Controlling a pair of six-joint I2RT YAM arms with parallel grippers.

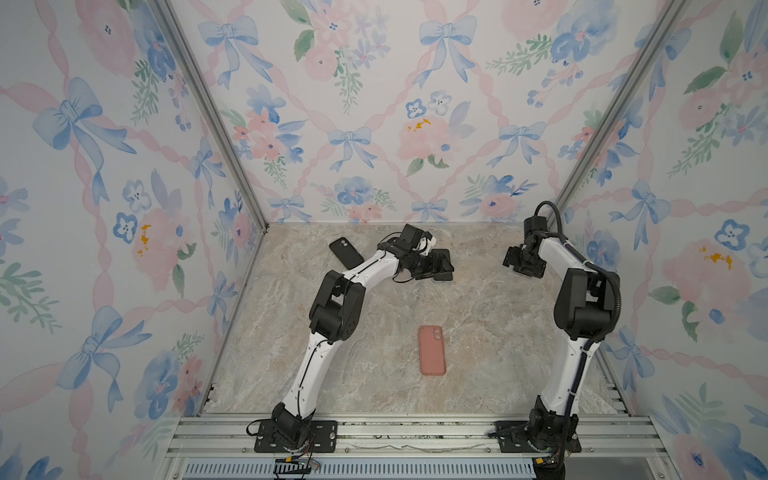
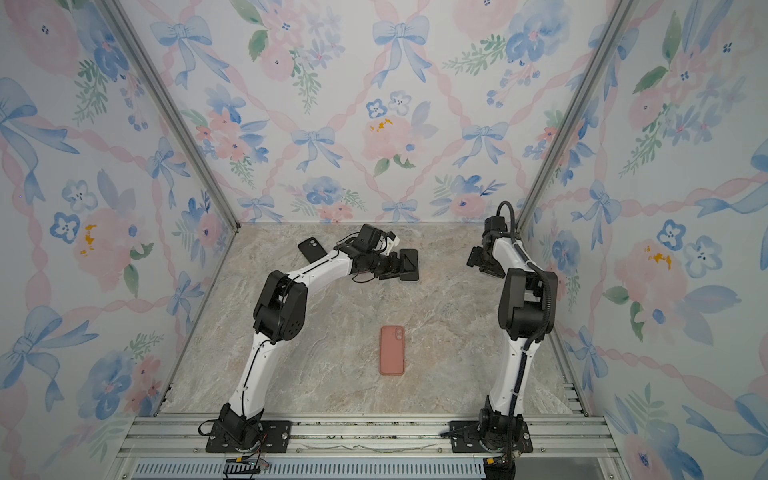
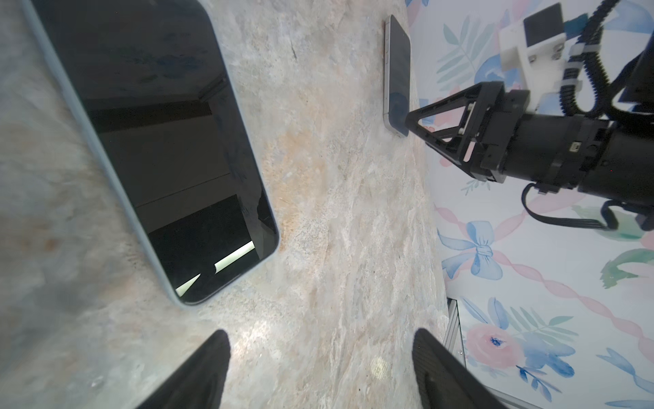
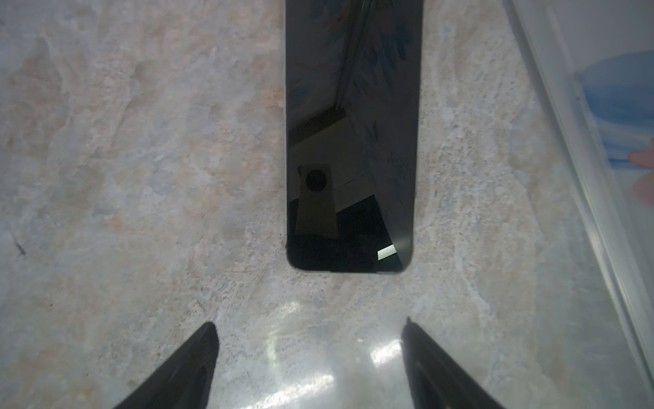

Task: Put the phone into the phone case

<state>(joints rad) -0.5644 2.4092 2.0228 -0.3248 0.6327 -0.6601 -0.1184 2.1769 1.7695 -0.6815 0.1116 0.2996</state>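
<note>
The marble worktop [image 1: 490, 332] carries four flat items. A phone with a pale blue edge [image 3: 159, 141] lies flat, screen up, at the back centre. The left claw [image 3: 318, 340] hangs low over the worktop with the phone's near corner just ahead of one fingertip; its fingers stand apart and hold nothing. A second phone [image 4: 350, 124] lies flat, screen up, at the back right, near the side wall [image 4: 601, 106]. The right claw [image 4: 311, 325] points along this phone from just off its near end, fingers [image 4: 198, 354] apart, nothing between them. No fingertip touches that phone. A pink phone case [image 1: 432, 350] lies back up in the middle of the worktop, lens openings at its far end, well apart from both claws; whether it is occupied cannot be told. A black case-shaped item [image 1: 346, 252] with a camera opening lies back up at the back left, one corner hidden behind the left arm [image 1: 332, 307].
</note>
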